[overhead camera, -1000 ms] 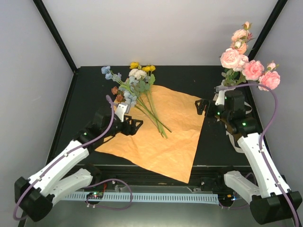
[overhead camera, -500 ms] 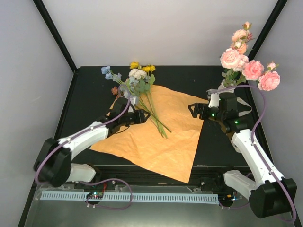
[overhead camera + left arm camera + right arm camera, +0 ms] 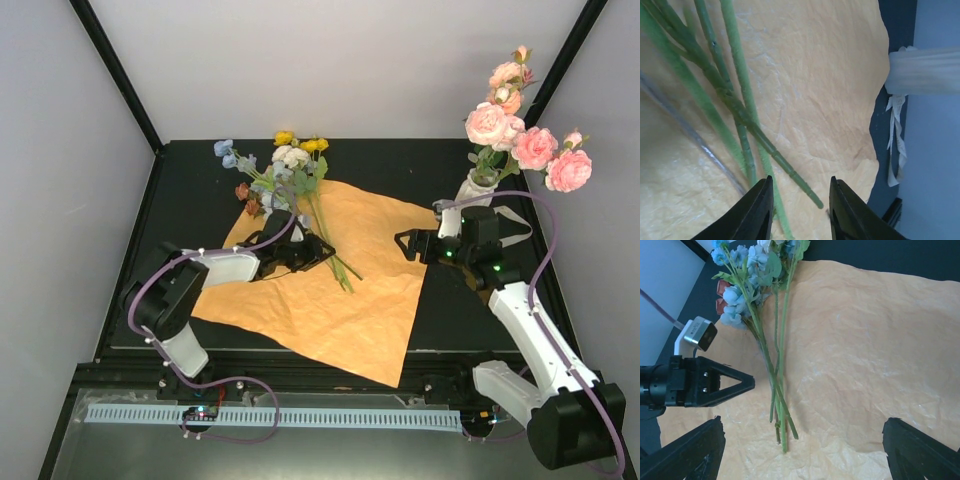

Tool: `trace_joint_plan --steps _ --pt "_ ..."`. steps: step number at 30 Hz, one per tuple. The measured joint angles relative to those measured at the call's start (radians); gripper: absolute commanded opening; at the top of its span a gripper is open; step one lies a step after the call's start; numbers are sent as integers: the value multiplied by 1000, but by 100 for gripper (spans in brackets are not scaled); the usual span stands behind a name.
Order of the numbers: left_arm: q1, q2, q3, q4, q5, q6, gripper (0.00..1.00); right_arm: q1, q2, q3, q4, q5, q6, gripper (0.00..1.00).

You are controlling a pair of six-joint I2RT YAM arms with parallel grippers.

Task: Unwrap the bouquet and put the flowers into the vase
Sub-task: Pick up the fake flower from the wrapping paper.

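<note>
The bouquet lies unwrapped: its orange paper (image 3: 340,310) is spread flat on the black table. On it lie the flowers (image 3: 285,165), blue, cream and yellow, their green stems (image 3: 330,250) running toward the near right. My left gripper (image 3: 325,250) sits low at the stem ends. In the left wrist view it (image 3: 801,192) is open, narrowly, with one stem tip (image 3: 807,190) between the fingers and not touching them. My right gripper (image 3: 403,243) hovers at the paper's right edge, wide open and empty (image 3: 804,450). The white ribbed vase (image 3: 478,187) stands at the back right.
Pink roses (image 3: 520,140) stand in the vase. A cream ribbon (image 3: 515,225) lies loose on the table by the vase's foot. Black frame posts rise at both back corners, and pale walls close in the sides.
My left arm reached right across the paper to the stem ends, and its jaws narrowed. My right gripper moved left and lower, to the paper's edge.
</note>
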Motion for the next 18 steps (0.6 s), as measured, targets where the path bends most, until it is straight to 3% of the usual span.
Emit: trace_joint_plan --steps 5,10,18 --pt "-22 58 14 53 30 -62 27 0 -3 -13 5 -6 0 87" --pt "-95 66 14 71 28 -121 39 0 -5 -14 6 -15 0 87" --pt "-156 66 14 72 -31 -212 39 0 -21 -18 10 -22 0 87"
